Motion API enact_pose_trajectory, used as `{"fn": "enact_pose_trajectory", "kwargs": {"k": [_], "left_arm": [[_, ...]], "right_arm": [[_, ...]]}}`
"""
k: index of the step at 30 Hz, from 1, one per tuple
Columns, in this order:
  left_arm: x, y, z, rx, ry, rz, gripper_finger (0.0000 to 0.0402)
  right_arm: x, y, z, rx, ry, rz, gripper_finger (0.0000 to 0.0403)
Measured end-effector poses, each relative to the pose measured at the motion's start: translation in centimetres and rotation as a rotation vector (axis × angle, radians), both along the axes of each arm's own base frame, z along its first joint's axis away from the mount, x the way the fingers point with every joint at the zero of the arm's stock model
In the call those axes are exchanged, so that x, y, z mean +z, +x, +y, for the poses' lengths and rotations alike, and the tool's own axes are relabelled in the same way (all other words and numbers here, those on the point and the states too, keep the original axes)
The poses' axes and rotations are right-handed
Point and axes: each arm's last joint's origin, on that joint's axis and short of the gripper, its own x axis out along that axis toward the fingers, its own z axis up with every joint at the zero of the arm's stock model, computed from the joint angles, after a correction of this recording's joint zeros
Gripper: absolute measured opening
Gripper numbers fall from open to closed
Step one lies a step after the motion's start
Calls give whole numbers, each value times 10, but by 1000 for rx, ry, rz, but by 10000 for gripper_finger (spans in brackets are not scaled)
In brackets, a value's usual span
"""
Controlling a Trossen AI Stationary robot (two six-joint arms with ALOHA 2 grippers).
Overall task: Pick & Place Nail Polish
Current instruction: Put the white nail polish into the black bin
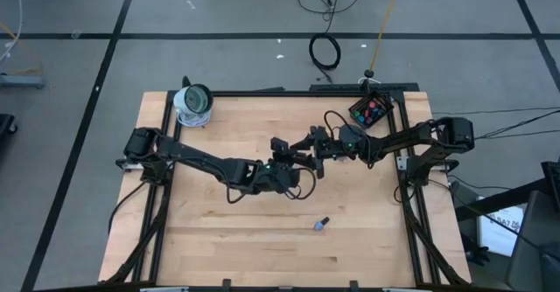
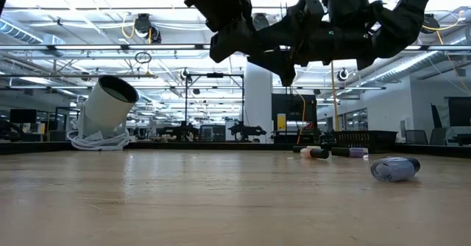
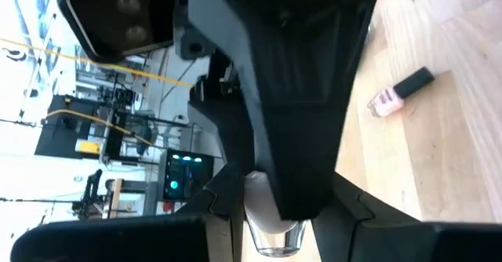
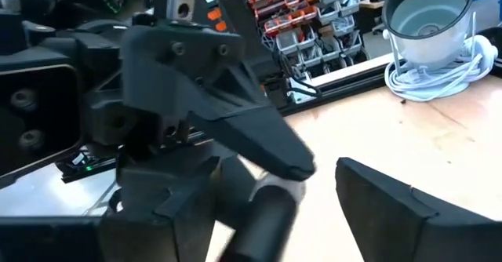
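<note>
Above the middle of the table my two grippers meet tip to tip. My left gripper (image 1: 296,155) is shut on a small nail polish bottle (image 4: 271,193) with a pale body and a dark cap (image 4: 255,223). My right gripper (image 4: 271,215) is open, with one finger on each side of that cap; a gap shows between the cap and one finger. Another nail polish bottle (image 1: 322,225), pale with a dark cap, lies on its side on the wood toward the near edge. It also shows in the low view (image 2: 395,169) and the left wrist view (image 3: 400,93). My left gripper pinches the bottle's pale body (image 3: 271,229) between its two fingers (image 4: 251,140). The fingers come roughly level from the table's left. The bottle is lifted clear of the table and its dark cap sticks out past the fingertips toward my right gripper.
A small black box (image 1: 371,110) holding coloured bottles stands at the far right corner. A white round device on coiled cable (image 1: 193,104) sits at the far left. A few small bottles (image 2: 316,152) lie far back in the low view. Black frame rails (image 1: 407,187) edge the table.
</note>
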Motion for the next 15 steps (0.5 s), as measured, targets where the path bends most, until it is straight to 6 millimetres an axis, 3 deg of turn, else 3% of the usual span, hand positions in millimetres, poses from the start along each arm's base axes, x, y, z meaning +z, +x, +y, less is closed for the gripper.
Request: {"fn": "enact_pose_trajectory", "kwargs": {"k": [8,15], "left_arm": [[1,0,-3,-14,3,-12,94],[1,1,-3,-7,-16,-26,94]], "right_arm": [[0,0,-1,-3,13,-1,186],[1,0,0,2,-12,-9,112]]}}
